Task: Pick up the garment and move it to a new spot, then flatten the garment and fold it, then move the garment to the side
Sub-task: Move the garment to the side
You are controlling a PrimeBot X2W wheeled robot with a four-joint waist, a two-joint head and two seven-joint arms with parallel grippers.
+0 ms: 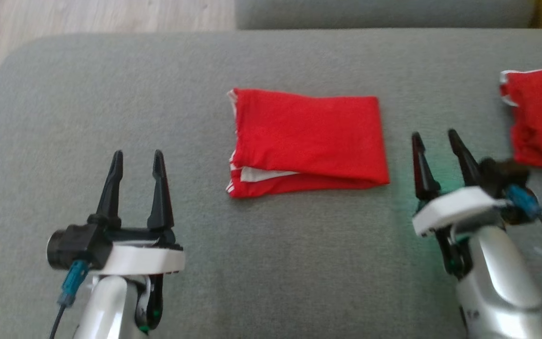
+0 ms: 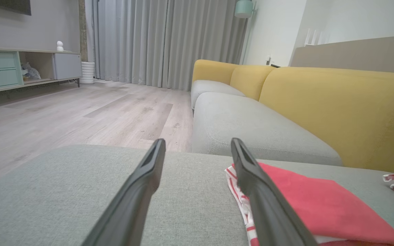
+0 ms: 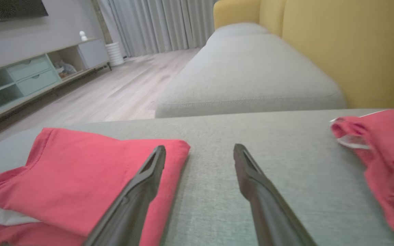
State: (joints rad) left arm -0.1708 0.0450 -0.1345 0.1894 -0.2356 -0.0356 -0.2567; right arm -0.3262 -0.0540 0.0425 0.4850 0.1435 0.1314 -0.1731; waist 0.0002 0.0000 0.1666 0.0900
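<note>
lying folded in the middle of the grey cushion (image 1: pixel 111 84), the red garment (image 1: pixel 308 141) is seen as a flat rectangle, with white striped trim showing at its left end and along the near edge. its long axis is laid across the head view, left to right, so one short end is turned toward each arm. the folded, closed end is on the right; the open layered end is on the left.

the left pincer (image 1: pixel 138 157) is spread wide and nothing is held in it. it is placed near the front left of the garment, apart from the cloth, fingers pointing away from the robot and past the trim end rather than at it. the right pincer (image 1: pixel 433 136) is also spread and empty. it is placed just beside the garment's right end, level with the lower right corner, and is judged the nearer of the two. in the right wrist view one finger is seen over the corner of the cloth; contact cannot be told.

folding is judged done, so moving the garment aside is taken as the step left. a grip from both short ends would be suited by the axis. a second red garment (image 1: pixel 541 117), crumpled, is lying at the far right of the cushion, well apart from the folded one.
</note>
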